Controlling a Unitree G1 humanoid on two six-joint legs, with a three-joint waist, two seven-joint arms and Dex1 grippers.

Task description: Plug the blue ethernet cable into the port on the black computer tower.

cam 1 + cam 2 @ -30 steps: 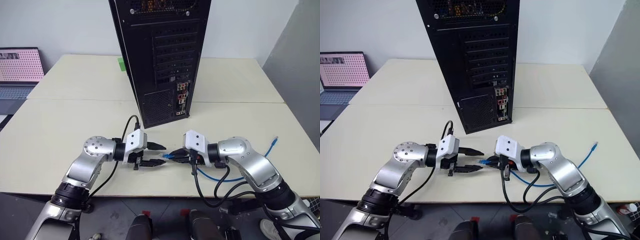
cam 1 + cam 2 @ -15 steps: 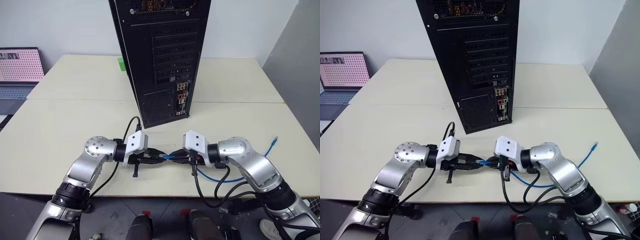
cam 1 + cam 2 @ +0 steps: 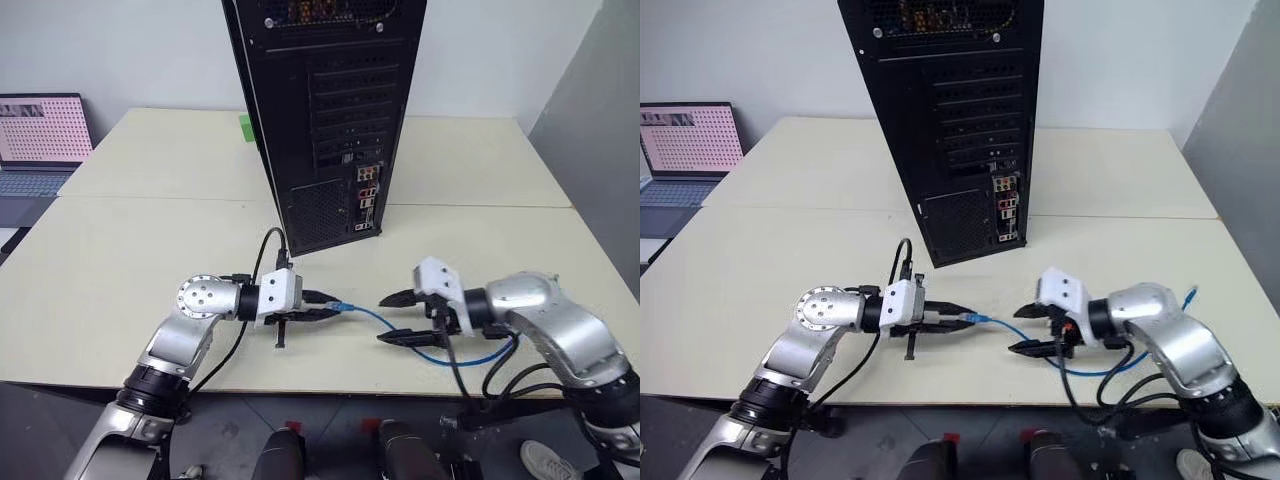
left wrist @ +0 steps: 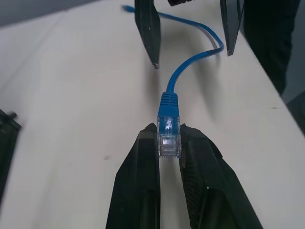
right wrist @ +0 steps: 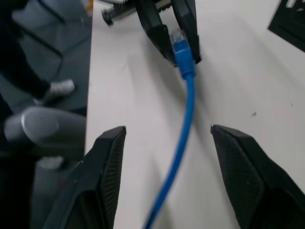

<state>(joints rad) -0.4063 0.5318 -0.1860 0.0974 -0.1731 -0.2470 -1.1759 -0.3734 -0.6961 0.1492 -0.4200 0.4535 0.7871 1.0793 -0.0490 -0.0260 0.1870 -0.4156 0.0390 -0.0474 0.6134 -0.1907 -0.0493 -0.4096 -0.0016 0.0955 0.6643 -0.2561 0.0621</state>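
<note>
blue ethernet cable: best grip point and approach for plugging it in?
Grip the blue ethernet cable at its blue boot, just behind the clear plug, coming from behind so the plug tip stays free. The left pincer instead pinches the plug itself; the right pincer is open.

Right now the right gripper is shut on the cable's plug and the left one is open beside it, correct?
No, swapped. The left gripper is shut on the plug of the cable, as the left wrist view shows; the right gripper is open, its fingers either side of the cable.

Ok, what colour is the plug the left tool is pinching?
Clear plastic plug with a bright blue boot, on the blue ethernet cable; the left wrist view shows it best.
</note>
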